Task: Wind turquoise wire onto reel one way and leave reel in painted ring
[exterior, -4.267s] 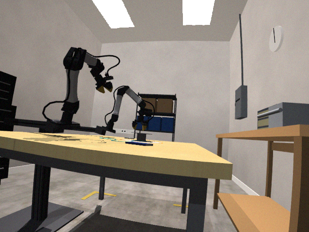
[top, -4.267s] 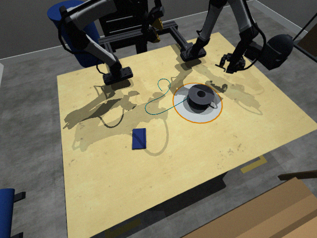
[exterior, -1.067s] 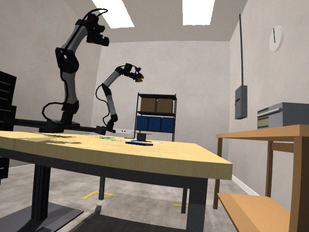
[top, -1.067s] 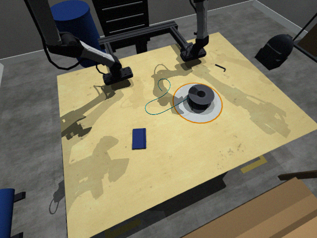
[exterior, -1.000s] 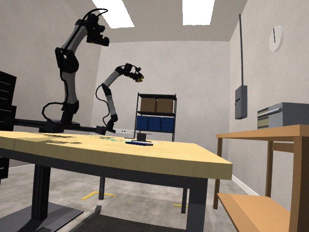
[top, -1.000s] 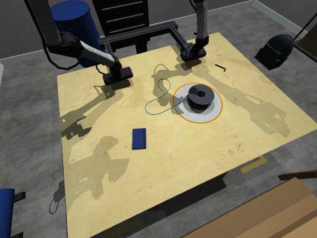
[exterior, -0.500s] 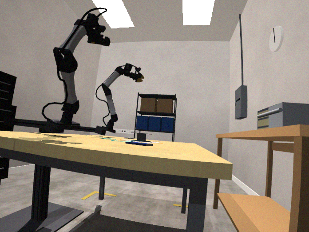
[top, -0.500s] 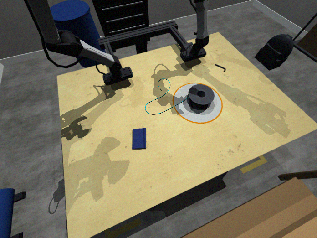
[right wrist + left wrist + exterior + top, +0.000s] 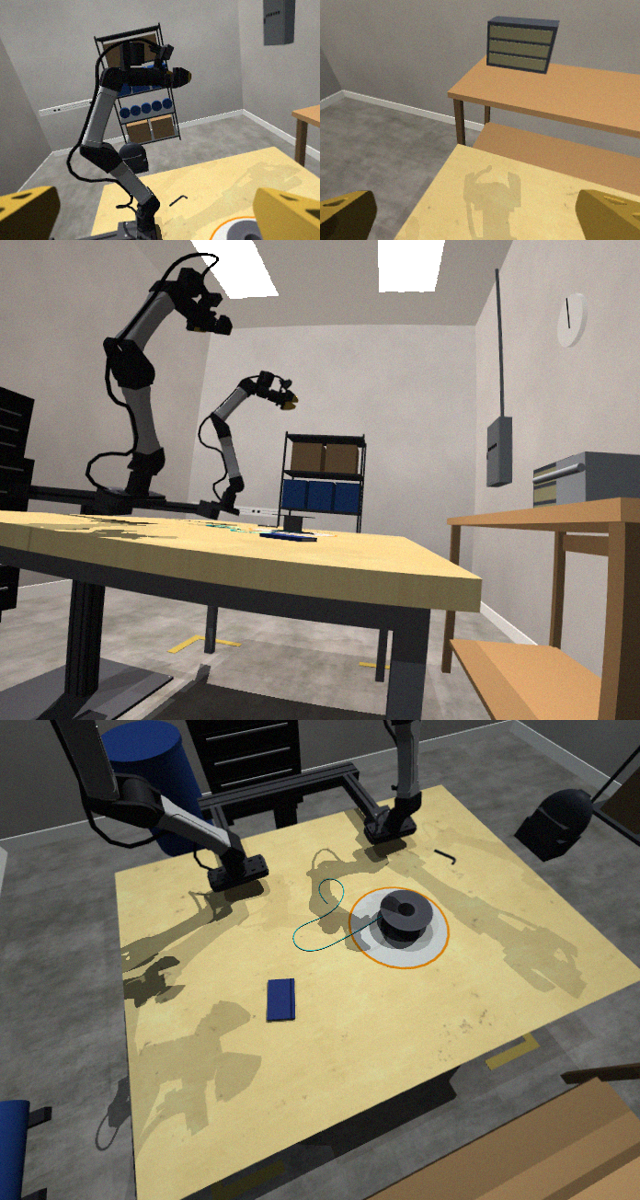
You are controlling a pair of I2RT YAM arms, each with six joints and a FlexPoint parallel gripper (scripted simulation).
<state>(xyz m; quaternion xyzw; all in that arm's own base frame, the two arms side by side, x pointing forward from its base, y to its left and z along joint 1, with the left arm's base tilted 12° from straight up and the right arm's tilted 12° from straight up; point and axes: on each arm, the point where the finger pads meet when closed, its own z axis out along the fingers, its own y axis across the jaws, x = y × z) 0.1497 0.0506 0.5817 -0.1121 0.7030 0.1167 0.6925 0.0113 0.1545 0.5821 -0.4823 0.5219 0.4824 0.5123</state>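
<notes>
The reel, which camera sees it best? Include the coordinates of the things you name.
The top view, because the reel's (image 9: 421, 913) (image 9: 292, 523) (image 9: 234, 232) upper flange and hole show plainly. The exterior view shows it small and side-on; right wrist, just part at the bottom edge; left wrist, none.
</notes>
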